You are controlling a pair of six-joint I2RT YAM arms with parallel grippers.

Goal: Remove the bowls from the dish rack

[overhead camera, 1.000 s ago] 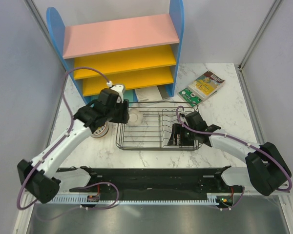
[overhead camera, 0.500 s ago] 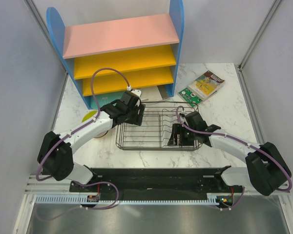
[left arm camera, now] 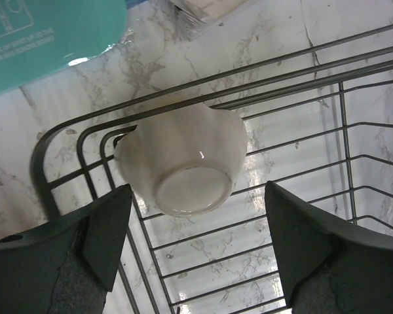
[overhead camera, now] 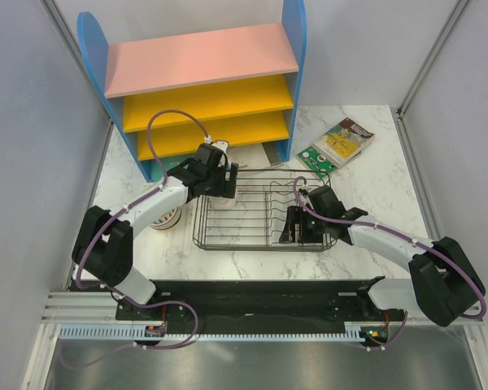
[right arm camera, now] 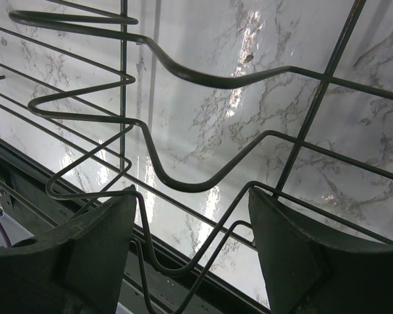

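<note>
— Where's the bowl (left arm camera: 183, 163)?
— Tipped in the dish rack's (overhead camera: 252, 246) far left corner, base toward me. My left fingers (left arm camera: 105, 229) hang spread above it. I'd lower them astride its wall, clear of the wires, then pinch.
— Right side?
— Right fingers (right arm camera: 98, 248) spread too, among the wires, holding nothing.

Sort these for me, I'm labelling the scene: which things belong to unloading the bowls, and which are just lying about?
Belongs: dish rack; white bowl in its corner; second bowl on the table left of it; left gripper, open over the white bowl.
Lying about: blue shelf unit; printed packets behind the rack.
</note>
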